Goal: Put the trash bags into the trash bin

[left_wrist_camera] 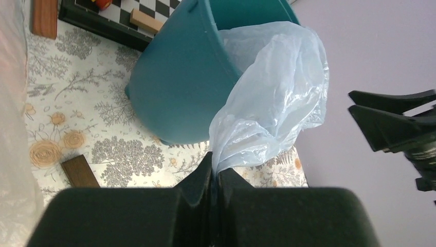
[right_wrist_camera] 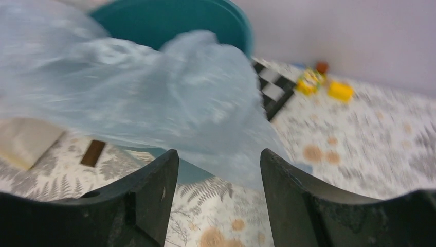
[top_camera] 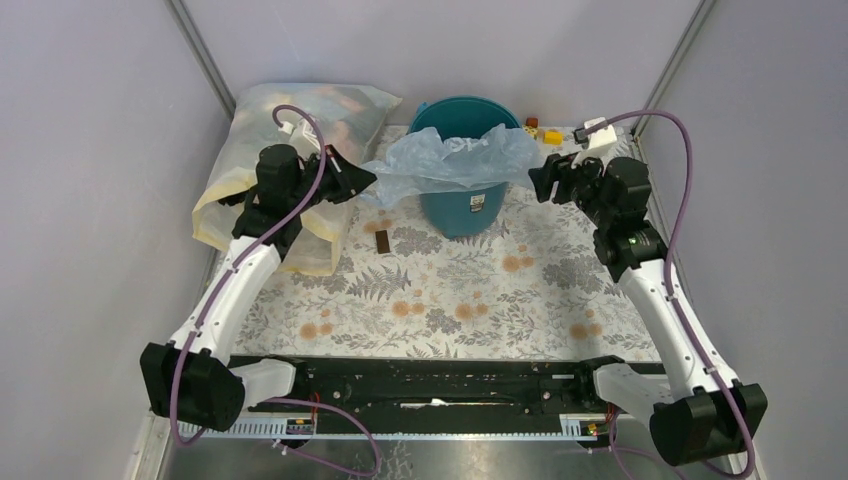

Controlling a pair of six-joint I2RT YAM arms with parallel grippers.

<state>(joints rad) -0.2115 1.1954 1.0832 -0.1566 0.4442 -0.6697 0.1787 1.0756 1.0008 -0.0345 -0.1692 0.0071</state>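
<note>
Two arms, two bags, one bucket. Left gripper [left_wrist_camera: 215, 170]: fingers pressed together, pinching a corner of the thin, crinkly pale blue plastic bag [top_camera: 455, 160]. Right gripper [right_wrist_camera: 218, 159]: fingers spread, the bag's other end just ahead of them, contact not resolvable. Both arms stretch toward the far edge, wrists turned inward. The bag drapes across the mouth of the round teal plastic bucket [top_camera: 450, 208] at mid far edge, overhanging both sides.

The trash bag [right_wrist_camera: 154, 98] is seen draped over the trash bin [right_wrist_camera: 169, 23] rim; the right gripper [right_wrist_camera: 218, 167] is held with jaws apart.
</note>
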